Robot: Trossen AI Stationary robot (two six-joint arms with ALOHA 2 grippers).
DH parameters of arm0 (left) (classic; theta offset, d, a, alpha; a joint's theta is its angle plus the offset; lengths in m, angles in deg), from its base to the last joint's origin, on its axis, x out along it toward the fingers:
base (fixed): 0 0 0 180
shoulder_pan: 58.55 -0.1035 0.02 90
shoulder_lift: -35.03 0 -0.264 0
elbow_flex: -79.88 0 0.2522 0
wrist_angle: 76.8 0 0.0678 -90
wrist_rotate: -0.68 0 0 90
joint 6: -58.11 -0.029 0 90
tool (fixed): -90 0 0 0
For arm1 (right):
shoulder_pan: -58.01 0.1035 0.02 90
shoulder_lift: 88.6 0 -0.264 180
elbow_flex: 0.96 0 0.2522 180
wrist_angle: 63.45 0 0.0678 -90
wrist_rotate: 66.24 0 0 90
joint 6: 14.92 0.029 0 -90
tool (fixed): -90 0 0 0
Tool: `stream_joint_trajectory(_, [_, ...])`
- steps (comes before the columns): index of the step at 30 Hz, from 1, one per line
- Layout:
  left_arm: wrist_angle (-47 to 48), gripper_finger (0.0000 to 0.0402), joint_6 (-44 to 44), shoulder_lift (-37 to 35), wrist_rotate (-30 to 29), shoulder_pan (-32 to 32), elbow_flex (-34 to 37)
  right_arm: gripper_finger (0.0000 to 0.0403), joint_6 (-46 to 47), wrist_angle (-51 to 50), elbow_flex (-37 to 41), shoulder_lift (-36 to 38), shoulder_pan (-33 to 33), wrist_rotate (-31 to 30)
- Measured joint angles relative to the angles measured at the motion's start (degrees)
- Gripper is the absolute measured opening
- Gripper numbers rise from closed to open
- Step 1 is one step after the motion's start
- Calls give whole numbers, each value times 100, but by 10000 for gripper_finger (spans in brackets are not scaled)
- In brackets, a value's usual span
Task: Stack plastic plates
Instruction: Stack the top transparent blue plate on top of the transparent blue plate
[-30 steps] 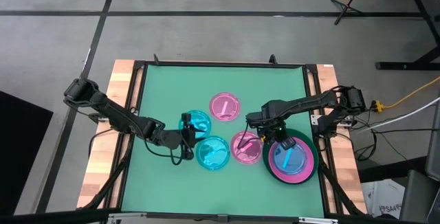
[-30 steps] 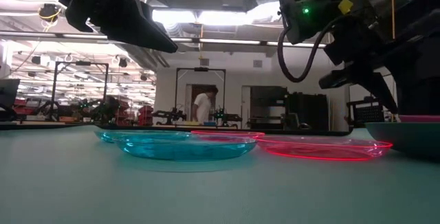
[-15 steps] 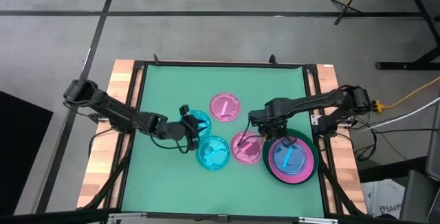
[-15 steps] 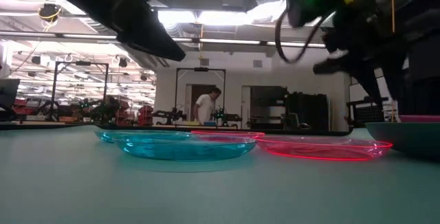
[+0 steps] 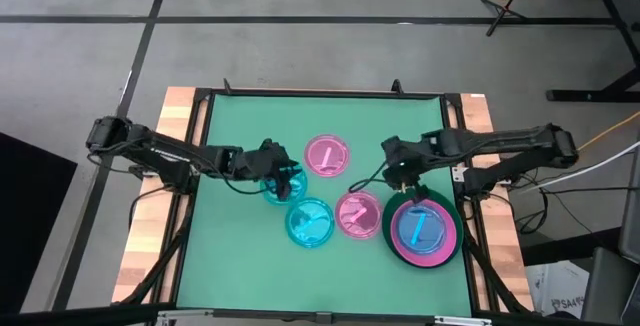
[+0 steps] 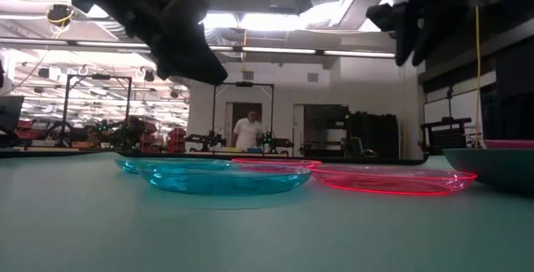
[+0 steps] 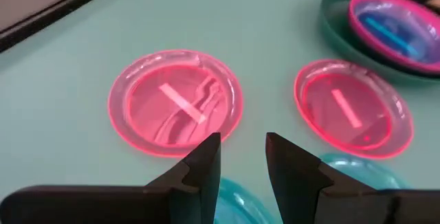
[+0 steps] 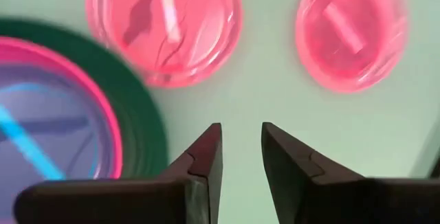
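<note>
Two translucent pink plates [image 5: 326, 155] [image 5: 358, 214] and two translucent cyan plates [image 5: 310, 222] [image 5: 276, 192] lie flat on the green table top. At the right, a dark green plate [image 5: 390, 234] carries a hot pink plate [image 5: 440, 256] with a cyan plate [image 5: 420, 230] on top. My left gripper [image 5: 287, 179] hangs open above the farther cyan plate, clear of it in the low view [image 6: 179, 42]. My right gripper [image 5: 402, 172] is open and high, beyond the stack's far edge, with nothing between its fingers [image 8: 240, 148].
A black frame [image 5: 320, 93] runs around the green mat, with wooden strips [image 5: 160, 196] outside it. Bare mat lies along the far edge and at the near left. A person stands far off in the room behind [image 6: 248, 130].
My left gripper has swung toward the table's far edge and a little to the right, rolling its wrist, from beside the near cyan plate to above the farther one. My right gripper has risen from over the stack's far edge and moved toward the table's far edge and slightly left. The plates lie as before.
</note>
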Motion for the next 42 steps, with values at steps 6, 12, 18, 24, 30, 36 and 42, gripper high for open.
stream_joint_trajectory(6, [1080,110,152,-361,189,-418,-5,92,-169,1023,707,788,-4,-2])
stream_joint_trajectory(12, [2450,110,607,-527,310,-910,-3,92,-122,2198,1589,1390,-4,32])
stream_joint_trajectory(18, [3409,110,1025,-528,1057,-1332,6,92,-128,3279,2217,1502,-4,43])
stream_joint_trajectory(24, [3518,110,1363,-487,1297,-1438,6,92,-126,4138,2627,1493,-4,63])
stream_joint_trajectory(30, [3558,110,1779,-180,1261,-1437,6,92,-128,4280,2708,1498,-4,63])
stream_joint_trajectory(36, [3498,110,1796,214,1255,-1436,6,92,-128,4392,2708,1498,-4,64])
stream_joint_trajectory(42, [3478,110,1794,490,1263,-1436,6,92,-130,4392,2708,1496,-4,62])
